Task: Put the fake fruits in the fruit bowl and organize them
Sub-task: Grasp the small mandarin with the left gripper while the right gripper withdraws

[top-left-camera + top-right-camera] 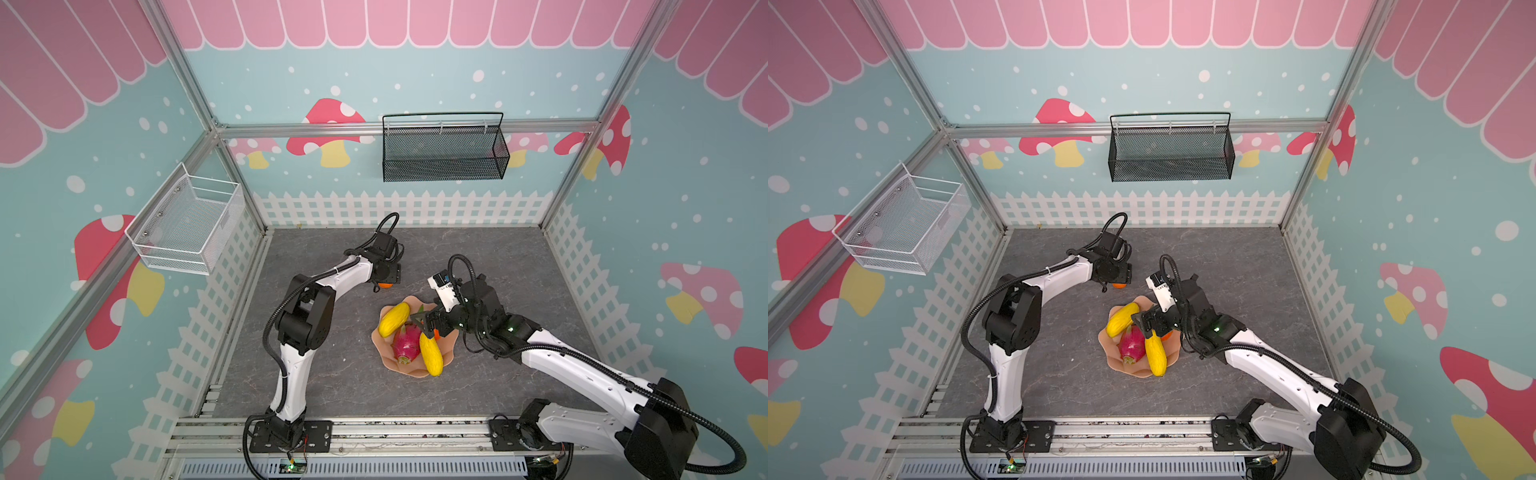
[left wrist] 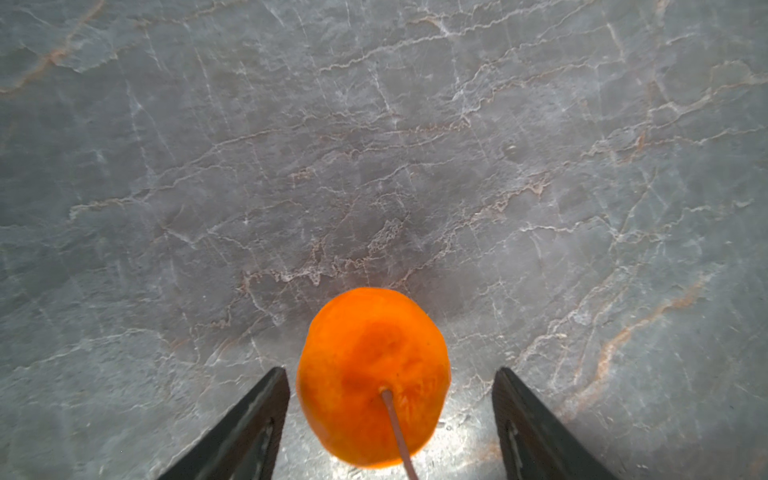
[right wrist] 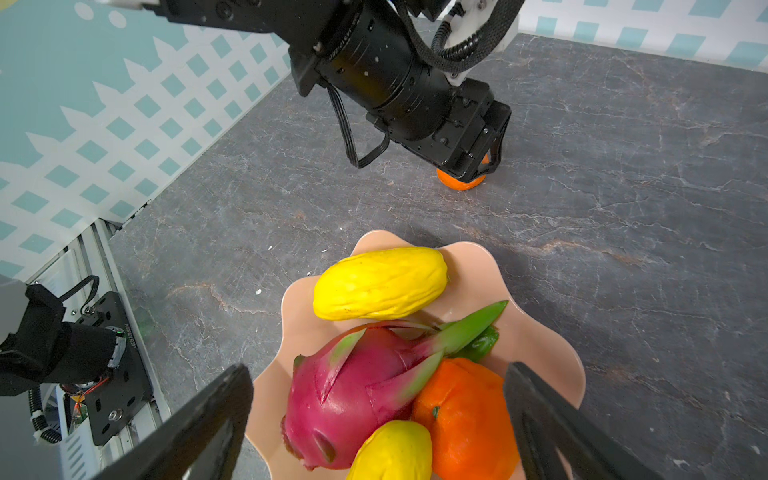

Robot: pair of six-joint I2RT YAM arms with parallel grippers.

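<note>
One small orange [image 2: 374, 378] with a thin stem sits on the grey marble tabletop, behind the bowl [image 1: 384, 285] [image 3: 461, 183]. My left gripper [image 2: 390, 370] points down over it, and the jaws straddle it with a gap on each side. The peach-pink fruit bowl [image 1: 415, 370] [image 3: 552, 365] holds a magenta dragon fruit [image 1: 405, 343] [image 3: 353, 395]. It also holds two yellow oval fruits [image 1: 394, 318] [image 1: 431, 353] and a second orange [image 3: 465, 415]. My right gripper [image 3: 378, 372] hovers open just above the bowl's fruits, holding nothing.
A black mesh basket [image 1: 444, 153] hangs on the back wall and a white wire basket [image 1: 187, 226] on the left wall. Both arm bases are bolted to aluminium rails [image 1: 374, 428] at the front edge. The left arm's wrist [image 3: 395, 83] reaches in behind the bowl.
</note>
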